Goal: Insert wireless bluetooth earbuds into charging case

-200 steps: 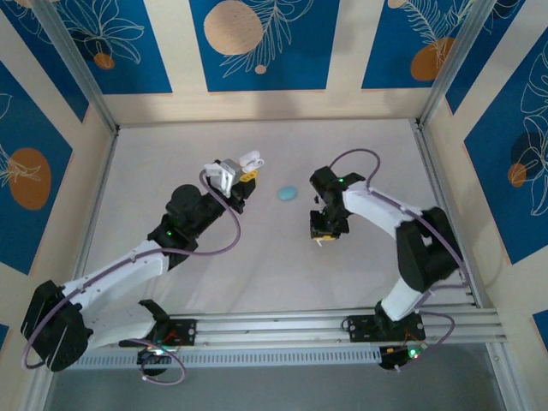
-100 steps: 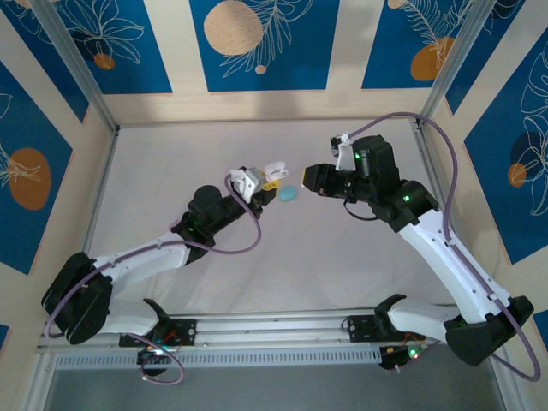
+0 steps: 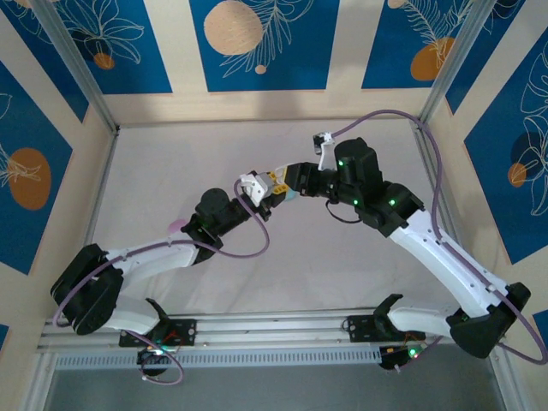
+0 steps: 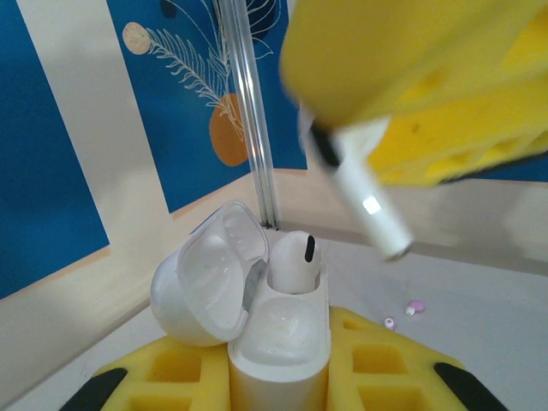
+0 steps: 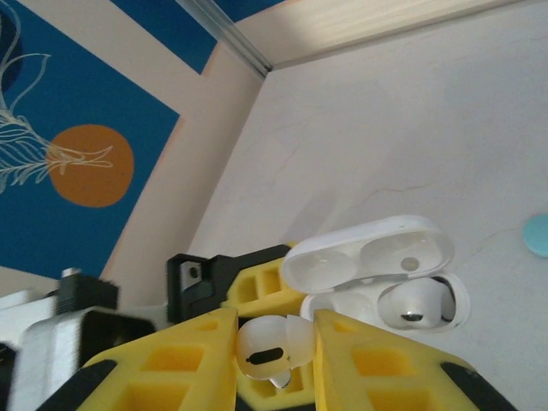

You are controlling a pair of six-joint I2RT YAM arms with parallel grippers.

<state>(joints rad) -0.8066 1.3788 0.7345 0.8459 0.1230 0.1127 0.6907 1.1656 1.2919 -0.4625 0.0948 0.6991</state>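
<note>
My left gripper (image 3: 262, 192) (image 4: 278, 381) is shut on a white charging case (image 4: 276, 342), held upright with its lid (image 4: 205, 278) open. One white earbud (image 4: 292, 261) sits in the far slot; the near slot (image 4: 278, 330) is empty. My right gripper (image 3: 288, 178) (image 5: 274, 342) is shut on a second white earbud (image 5: 267, 345). In the left wrist view that earbud's stem (image 4: 366, 199) hangs tilted, above and to the right of the case, apart from it. The right wrist view has the open case (image 5: 377, 274) just beyond my fingertips.
A light blue oval case (image 3: 291, 196) (image 5: 538, 234) lies on the table under the two grippers. Small pink bits (image 4: 415, 306) lie on the table beyond the case, and a pink spot (image 3: 177, 224) shows beside the left arm. Patterned walls enclose the table.
The right arm lifted off the table and swung up and left with the earbud. The left gripper carried the open case to the right. The two now stand tip to tip.
</note>
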